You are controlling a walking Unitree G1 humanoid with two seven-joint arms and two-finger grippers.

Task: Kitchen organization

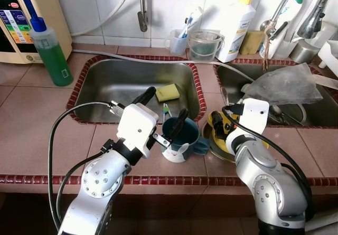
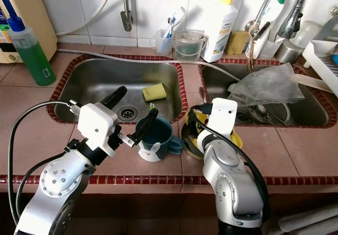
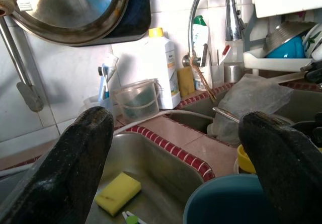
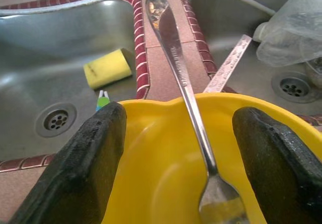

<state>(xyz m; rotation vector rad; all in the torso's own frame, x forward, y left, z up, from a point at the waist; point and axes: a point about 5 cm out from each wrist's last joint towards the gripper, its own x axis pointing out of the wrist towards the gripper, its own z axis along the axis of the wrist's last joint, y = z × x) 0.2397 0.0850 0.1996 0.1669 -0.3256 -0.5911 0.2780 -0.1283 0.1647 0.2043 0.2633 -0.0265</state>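
A dark blue mug with a white rabbit base stands on the tiled counter in front of the left sink. My left gripper is open; one finger hangs at the mug's rim and the other points over the sink. In the left wrist view the mug's rim lies low between the fingers. To the mug's right, a yellow bowl sits in a metal dish. My right gripper is open just above the bowl. A metal utensil leans out over the bowl's rim.
A yellow sponge and a small green-and-white item lie in the left sink. A crumpled plastic bag covers dishes in the right sink. A green soap bottle, clear cups and a white bottle stand along the back.
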